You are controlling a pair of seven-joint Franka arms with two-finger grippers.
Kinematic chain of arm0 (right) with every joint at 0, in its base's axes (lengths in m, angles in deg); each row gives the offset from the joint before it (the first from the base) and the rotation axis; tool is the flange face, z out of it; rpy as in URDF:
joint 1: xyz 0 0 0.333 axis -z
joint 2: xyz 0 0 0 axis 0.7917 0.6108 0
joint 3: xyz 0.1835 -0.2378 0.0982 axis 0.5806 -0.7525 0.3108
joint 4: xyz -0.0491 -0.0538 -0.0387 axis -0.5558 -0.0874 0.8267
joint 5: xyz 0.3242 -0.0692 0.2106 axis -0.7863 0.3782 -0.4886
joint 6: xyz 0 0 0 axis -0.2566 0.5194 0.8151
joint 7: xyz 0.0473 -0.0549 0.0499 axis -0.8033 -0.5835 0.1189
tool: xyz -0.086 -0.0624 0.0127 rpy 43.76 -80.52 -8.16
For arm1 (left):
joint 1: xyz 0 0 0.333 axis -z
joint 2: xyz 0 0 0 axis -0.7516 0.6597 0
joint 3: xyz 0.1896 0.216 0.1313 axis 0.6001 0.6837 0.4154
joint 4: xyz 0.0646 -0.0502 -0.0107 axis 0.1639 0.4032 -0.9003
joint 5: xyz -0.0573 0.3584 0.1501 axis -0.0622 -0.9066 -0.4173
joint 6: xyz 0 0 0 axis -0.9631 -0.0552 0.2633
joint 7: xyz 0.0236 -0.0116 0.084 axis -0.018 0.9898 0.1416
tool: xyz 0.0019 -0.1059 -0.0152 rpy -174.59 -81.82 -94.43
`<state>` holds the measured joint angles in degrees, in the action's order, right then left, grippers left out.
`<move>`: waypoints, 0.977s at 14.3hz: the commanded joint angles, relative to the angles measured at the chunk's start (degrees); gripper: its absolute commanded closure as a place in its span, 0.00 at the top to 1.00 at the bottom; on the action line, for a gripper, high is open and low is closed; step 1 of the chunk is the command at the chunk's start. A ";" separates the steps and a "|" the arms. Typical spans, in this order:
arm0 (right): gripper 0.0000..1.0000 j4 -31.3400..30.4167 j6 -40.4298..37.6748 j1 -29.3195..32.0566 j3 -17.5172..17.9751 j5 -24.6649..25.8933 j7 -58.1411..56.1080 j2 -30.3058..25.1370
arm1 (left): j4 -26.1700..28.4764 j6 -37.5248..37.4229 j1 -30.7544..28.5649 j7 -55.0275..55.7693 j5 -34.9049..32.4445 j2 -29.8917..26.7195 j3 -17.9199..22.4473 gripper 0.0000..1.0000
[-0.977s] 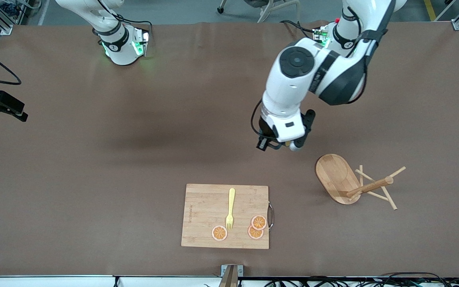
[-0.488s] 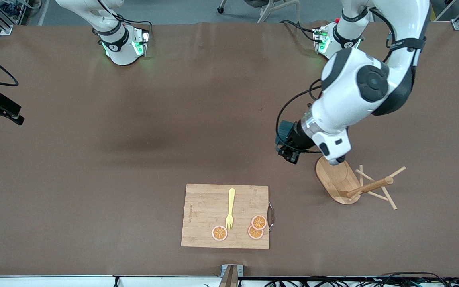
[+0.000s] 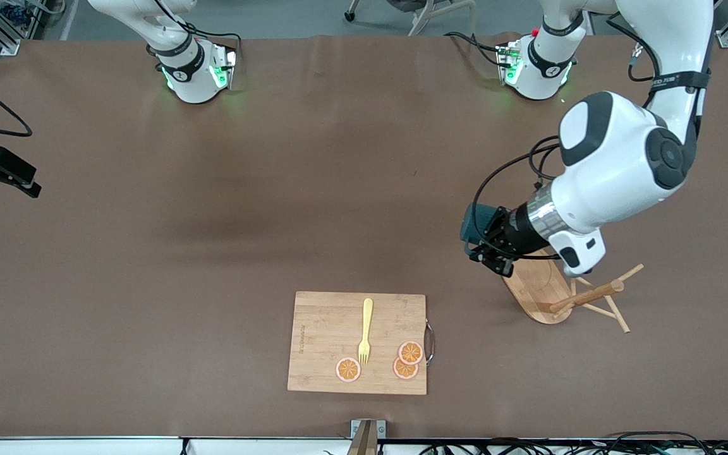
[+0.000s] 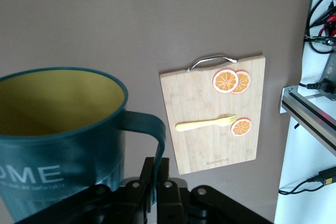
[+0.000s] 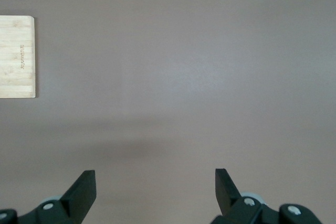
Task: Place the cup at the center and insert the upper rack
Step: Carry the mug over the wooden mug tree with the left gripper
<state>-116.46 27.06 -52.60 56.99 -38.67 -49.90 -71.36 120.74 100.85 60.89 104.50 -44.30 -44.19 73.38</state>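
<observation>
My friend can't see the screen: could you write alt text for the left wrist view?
The left end effector, shut on the handle, holds a dark teal cup with a mustard-yellow inside above a brown table. Below lies a bamboo cutting board carrying a yellow fork and three orange slices.

Around the cutting board (image 3: 357, 343), open table (image 3: 212, 253) runs from seven o'clock round through twelve to two, wide enough for any gripper. At two o'clock the tipped upper rack (image 3: 566, 292) blocks the way, its pegs splayed, and the left arm (image 3: 617, 164) hangs over its base.
</observation>
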 commanded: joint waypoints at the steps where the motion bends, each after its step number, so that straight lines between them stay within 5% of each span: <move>1: 1.00 -1.87 0.20 -0.36 0.02 0.00 0.26 -1.68 | 3.37 0.17 -2.67 -4.97 2.25 -2.11 -0.47 0.00; 14: 1.00 -1.17 -1.12 -0.01 -0.07 -0.09 0.17 -1.33 | 6.10 -0.53 -9.43 -20.27 6.11 -1.76 -0.38 0.00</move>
<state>-116.49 25.91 -52.61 57.03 -38.70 -49.90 -71.38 124.99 100.67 52.68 86.67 -39.69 -44.40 73.36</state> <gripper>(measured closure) 0.000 0.947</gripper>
